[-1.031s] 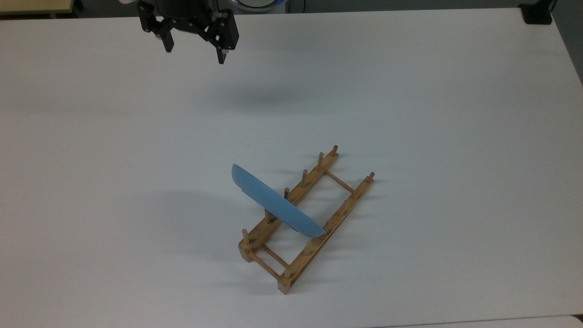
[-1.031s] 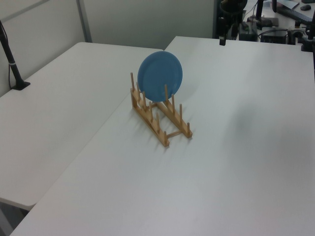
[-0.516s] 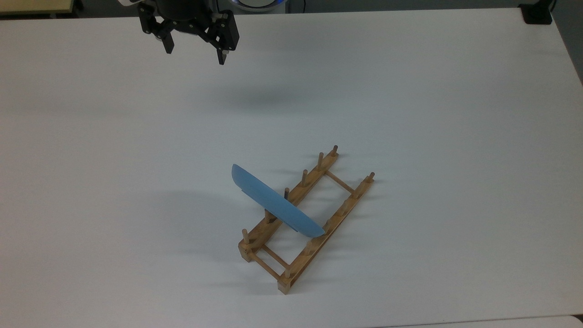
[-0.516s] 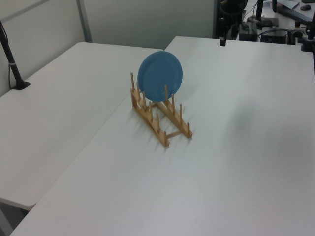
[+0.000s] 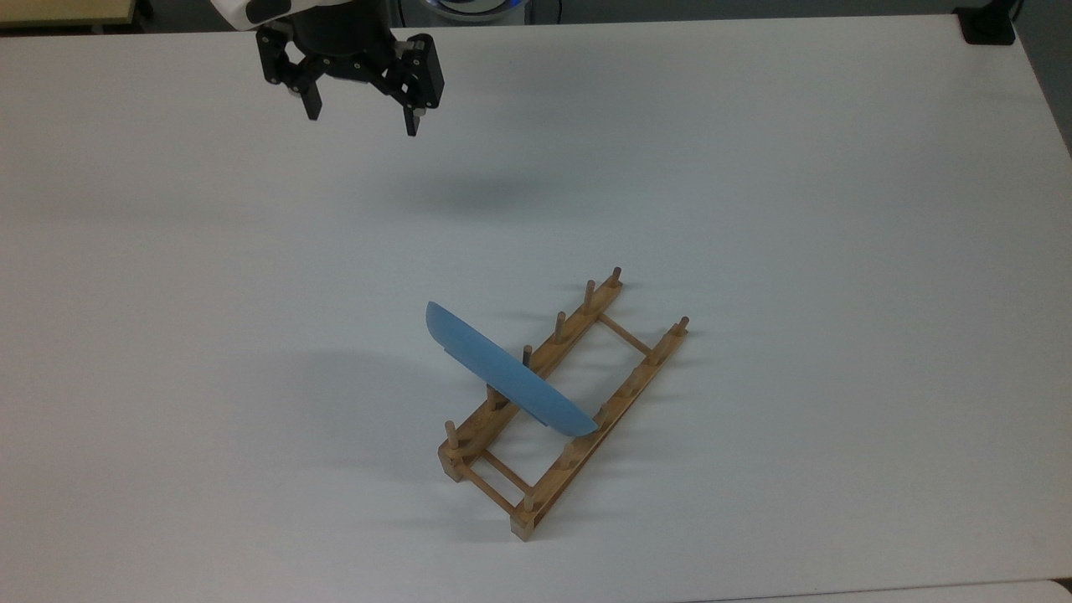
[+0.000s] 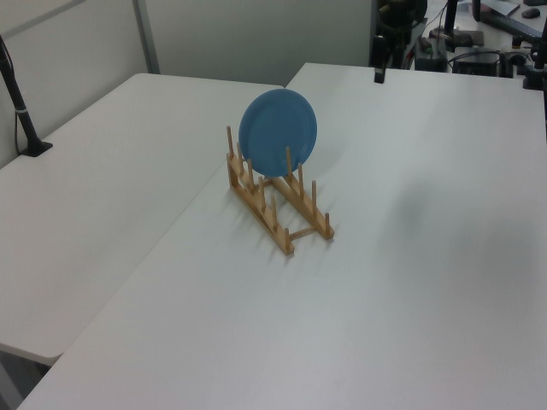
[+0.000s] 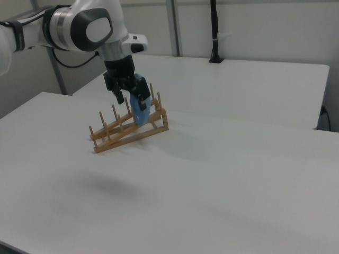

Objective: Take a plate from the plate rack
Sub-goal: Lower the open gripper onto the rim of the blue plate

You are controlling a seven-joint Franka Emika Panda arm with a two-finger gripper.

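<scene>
Top view: tabletop (image 5: pixel 796 167), white. Plate rack (image 5: pixel 563 408), light-brown wood, 2 parallel rails joined by 3 thin crossbars, upright pegs along each rail, lying diagonally right of centre in the lower half. Plate (image 5: pixel 507 381), light blue, standing on edge across both rails, seated between pegs toward the rack's lower-left end; its upper-left part overhangs the rail. Gripper (image 5: pixel 362 121), black, near the far edge at the top view's upper left, well apart from rack and plate; jaws spread wide, nothing between them.

Left view: plate (image 6: pixel 278 132) upright, its round face toward the camera, at the far end of the plate rack (image 6: pixel 275 203). Gripper (image 6: pixel 379 75) beyond, near the tabletop's (image 6: pixel 410 282) far edge.

Right view: plate (image 7: pixel 142 108) edge-on at the right end of the plate rack (image 7: pixel 128 130). Gripper (image 7: pixel 131 98) on a white arm (image 7: pixel 74 26), overlapping the plate in line of sight, jaws empty.
</scene>
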